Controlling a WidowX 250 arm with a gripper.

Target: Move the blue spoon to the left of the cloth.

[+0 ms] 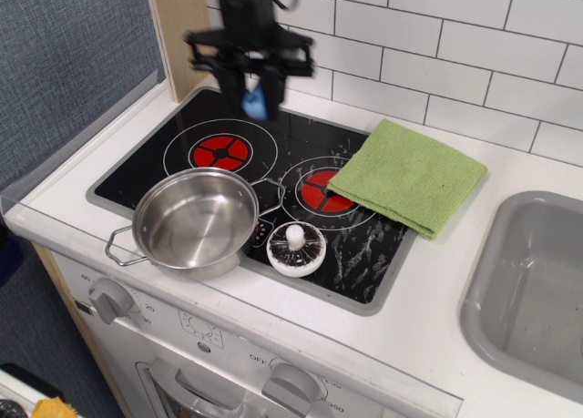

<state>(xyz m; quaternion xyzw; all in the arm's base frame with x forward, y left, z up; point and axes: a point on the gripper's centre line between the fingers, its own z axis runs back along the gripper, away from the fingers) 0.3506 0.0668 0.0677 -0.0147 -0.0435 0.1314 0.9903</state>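
My gripper (254, 92) hangs above the back of the black hob, over its far edge between the two red burners. It is shut on the blue spoon (254, 102), whose light-blue handle sticks out below the fingers; the grey bowl is hidden. The spoon is held in the air, well above the hob. The light-green cloth (407, 174) lies folded to the right, over the right burner and the white counter. The spoon is left of the cloth and higher.
A steel pot (195, 219) stands at the hob's front left. A white toy mushroom, stem up, lies on the hob (182, 127) beside it. A grey sink (537, 290) is at the right. White tiled wall behind, a wooden post at back left.
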